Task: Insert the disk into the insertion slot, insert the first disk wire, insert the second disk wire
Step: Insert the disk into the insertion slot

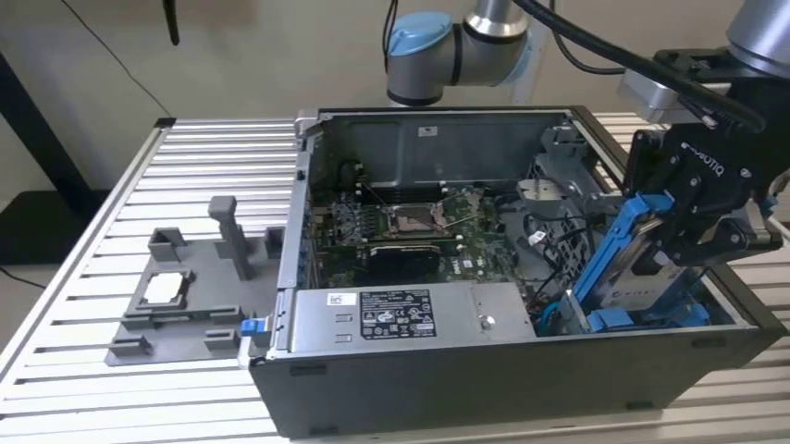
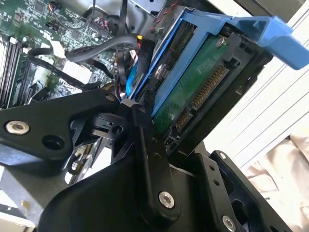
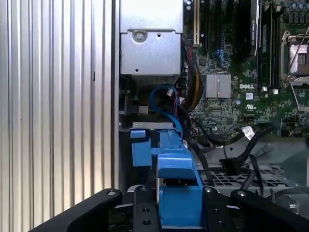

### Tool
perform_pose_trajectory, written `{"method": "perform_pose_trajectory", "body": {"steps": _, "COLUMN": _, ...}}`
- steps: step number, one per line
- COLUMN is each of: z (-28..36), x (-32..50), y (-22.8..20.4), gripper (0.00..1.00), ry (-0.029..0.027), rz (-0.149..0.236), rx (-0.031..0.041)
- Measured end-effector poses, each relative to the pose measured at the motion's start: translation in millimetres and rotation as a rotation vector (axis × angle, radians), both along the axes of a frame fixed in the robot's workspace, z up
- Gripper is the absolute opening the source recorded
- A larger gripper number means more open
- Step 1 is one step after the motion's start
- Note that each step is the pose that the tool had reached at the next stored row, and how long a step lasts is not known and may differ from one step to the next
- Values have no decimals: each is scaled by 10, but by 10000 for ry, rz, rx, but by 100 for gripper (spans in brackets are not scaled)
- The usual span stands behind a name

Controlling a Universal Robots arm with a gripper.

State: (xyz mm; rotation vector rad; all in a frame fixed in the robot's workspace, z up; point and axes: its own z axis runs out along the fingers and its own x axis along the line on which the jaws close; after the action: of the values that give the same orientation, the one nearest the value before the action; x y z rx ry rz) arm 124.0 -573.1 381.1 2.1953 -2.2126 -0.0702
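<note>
My gripper (image 1: 686,242) is shut on the disk (image 1: 627,262), a silver drive in a bright blue frame. It holds the disk tilted at the right end of the open computer case (image 1: 494,370), in the exterior view. The disk's lower end sits at the insertion slot (image 1: 590,320), a grey metal bay with blue parts in the case's near right corner. In the second wrist view the disk (image 2: 193,92) shows its green board and connector between my black fingers (image 2: 145,130). In the first wrist view the blue frame (image 3: 176,179) points toward the slot (image 3: 141,151). A loose black cable plug (image 3: 229,166) lies beside it.
A labelled silver power supply box (image 1: 395,314) fills the case's near side, with the motherboard (image 1: 408,222) behind it. Black and blue cables (image 1: 543,242) run beside the bay. A grey fixture (image 1: 185,296) stands on the slatted table (image 1: 210,157) at the exterior view's left.
</note>
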Motion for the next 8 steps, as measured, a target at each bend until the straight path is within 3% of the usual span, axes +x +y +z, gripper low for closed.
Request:
{"method": "perform_pose_trajectory", "body": {"steps": 7, "z": -3, "x": 0, "y": 0, "gripper": 34, "ry": -1, "rz": 0, "rx": -1}}
{"method": "perform_pose_trajectory", "body": {"steps": 8, "z": -3, "x": 0, "y": 0, "gripper": 40, "ry": -1, "rz": 0, "rx": -1}}
